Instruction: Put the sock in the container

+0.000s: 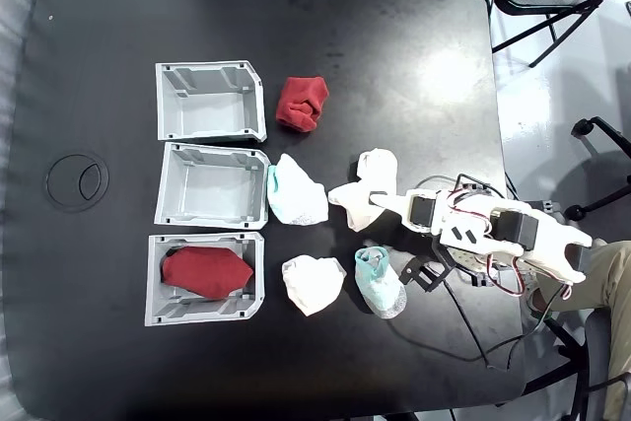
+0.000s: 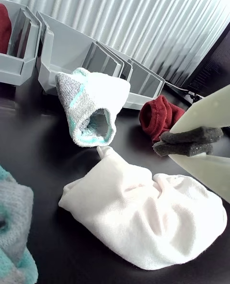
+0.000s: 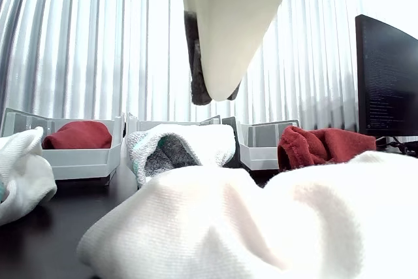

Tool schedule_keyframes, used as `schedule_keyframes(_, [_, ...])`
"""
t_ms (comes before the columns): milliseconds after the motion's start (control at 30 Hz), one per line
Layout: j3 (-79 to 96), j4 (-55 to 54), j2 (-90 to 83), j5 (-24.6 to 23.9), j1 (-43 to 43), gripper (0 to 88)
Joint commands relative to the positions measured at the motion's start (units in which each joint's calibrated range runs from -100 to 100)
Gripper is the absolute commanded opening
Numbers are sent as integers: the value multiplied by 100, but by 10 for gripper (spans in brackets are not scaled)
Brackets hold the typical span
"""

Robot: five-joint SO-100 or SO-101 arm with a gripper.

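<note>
Hand: hand (image 1: 347,194) sits over a white sock (image 1: 367,176) on the right half of the fixed view, fingers pressed together and holding nothing; in the wrist view the dark foam pads (image 2: 189,141) meet above that white sock (image 2: 143,217) with nothing between them
Sock: dark red oval bundle, the sock (image 1: 207,271), lies inside the container (image 1: 158,278), the lowest of three grey bins in the fixed view; it fills most of the bin floor; in the other view the sock (image 3: 78,135) shows above the wall of the container (image 3: 78,161) at far left
Middle bin: middle bin (image 1: 173,189) stands just above the container in the fixed view
Top bin: top bin (image 1: 168,101) with one clipped corner stands above the middle bin
Red bundle: squarer red bundle (image 1: 302,103) lies on the tabletop just right of the top bin, outside it; seen at right in the wrist view (image 2: 158,116)
Pale teal sock: pale teal sock (image 1: 296,194) touches the right edge of the middle bin
Second white sock: second white sock (image 1: 313,283) lies right of the container, apart from it
Teal and grey sock: teal and grey sock (image 1: 379,283) lies below the arm (image 1: 493,229) in the fixed view
Tabletop: black tabletop (image 1: 375,36); glossy
</note>
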Motion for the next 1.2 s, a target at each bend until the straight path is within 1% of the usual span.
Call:
schedule_keyframes(0, [-19, -117, -25, -33, -44, 13])
schedule_keyframes(1167, [-10, -109, -25, -16, -44, 17])
